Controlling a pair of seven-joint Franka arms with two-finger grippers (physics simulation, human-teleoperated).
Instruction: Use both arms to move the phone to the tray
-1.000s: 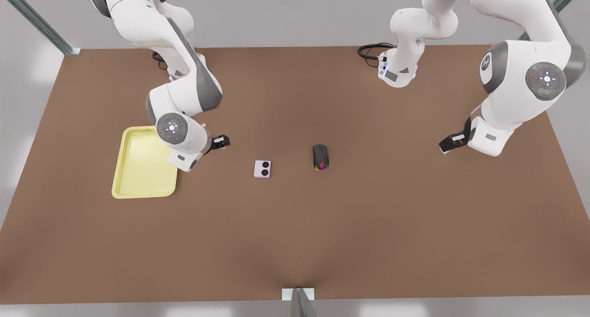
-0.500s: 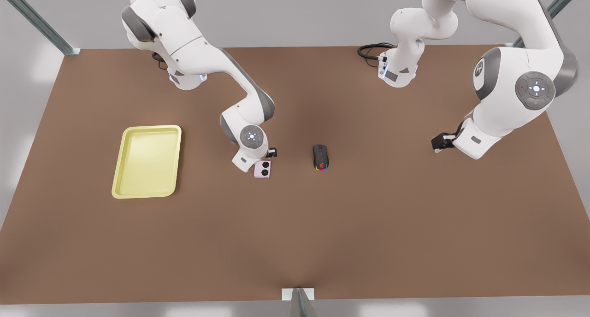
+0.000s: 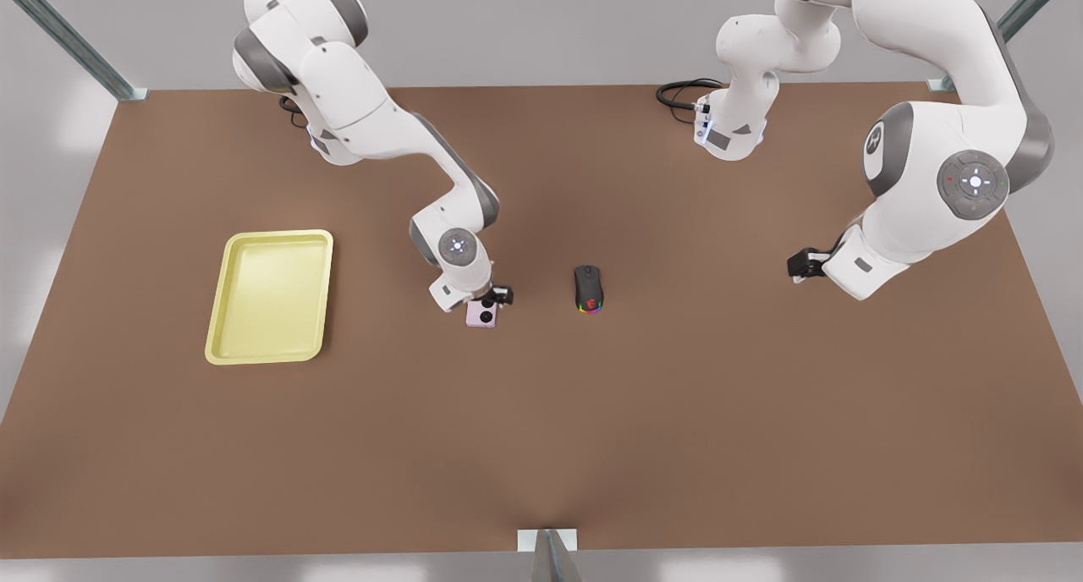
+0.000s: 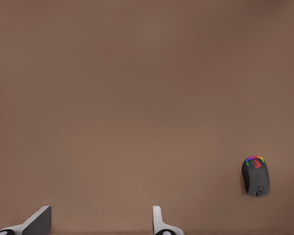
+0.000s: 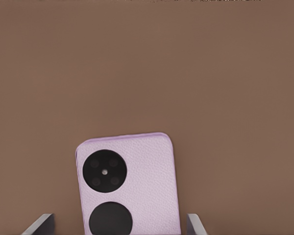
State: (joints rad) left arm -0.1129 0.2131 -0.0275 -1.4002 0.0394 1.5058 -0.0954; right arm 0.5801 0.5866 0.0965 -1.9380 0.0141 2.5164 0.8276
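- Zero transfer so far: phone (image 3: 482,315) flat on the table (image 3: 677,413), well apart from the empty tray (image 3: 222,345).
- Right gripper (image 3: 494,298) over the phone, fingers (image 5: 43,221) spread either side, not clamped.
- Left gripper (image 3: 798,267) waits at the front view's right, open; mouse (image 4: 255,176) in its view.
- Versus 0.5 s ago: right gripper has dropped onto the phone; left arm shifted slightly.
- Left: grasp, lift, carry to tray.

Front view: high, steeply down over whole table (image 3: 541,447), both arms in frame. Right wrist view: close above phone (image 5: 127,186), facing down. Left wrist view: farther off, mouse (image 4: 255,175) at edge. Phone and mouse shared with front view.
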